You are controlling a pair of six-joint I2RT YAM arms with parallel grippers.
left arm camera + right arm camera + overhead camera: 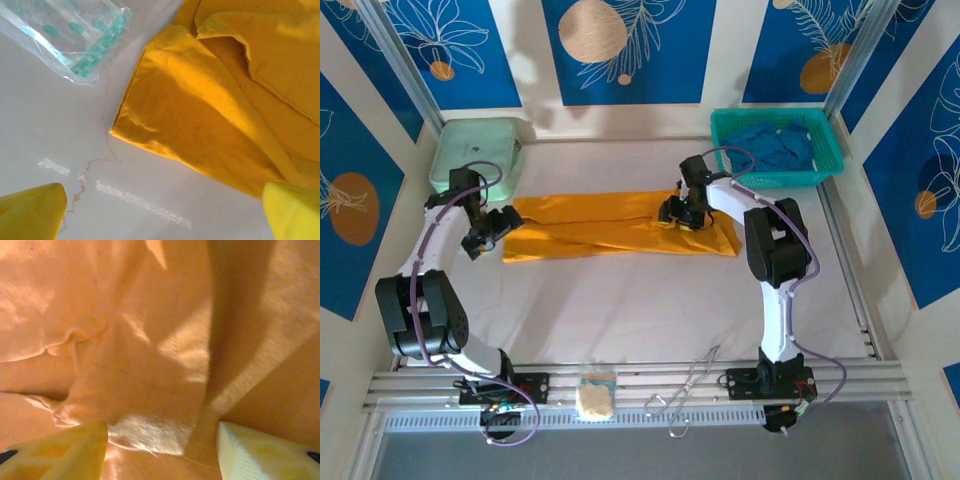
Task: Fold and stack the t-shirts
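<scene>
Mustard-orange t-shirt [610,225] lies as a long band mid-table; left gripper [498,228] at its left end, jaws wide apart, empty; right gripper [678,214] over its right part, fingers apart, unclamped.

Your table [620,300] is a plain white top, and up close it's got hairline cracks and a few chalky scuffs. Lying flat across the middle is the orange t-shirt [610,225], stretched out in a long band from left to right, a bit rumpled at the edges. Back left corner has the pale green pouch [475,150], close to the shirt's left end but not touching. Back right corner has the teal basket [780,178], clear of the shirt. Wire tongs [685,395] and a small sponge [595,397] sit on the near-edge rails [860,375].
</scene>
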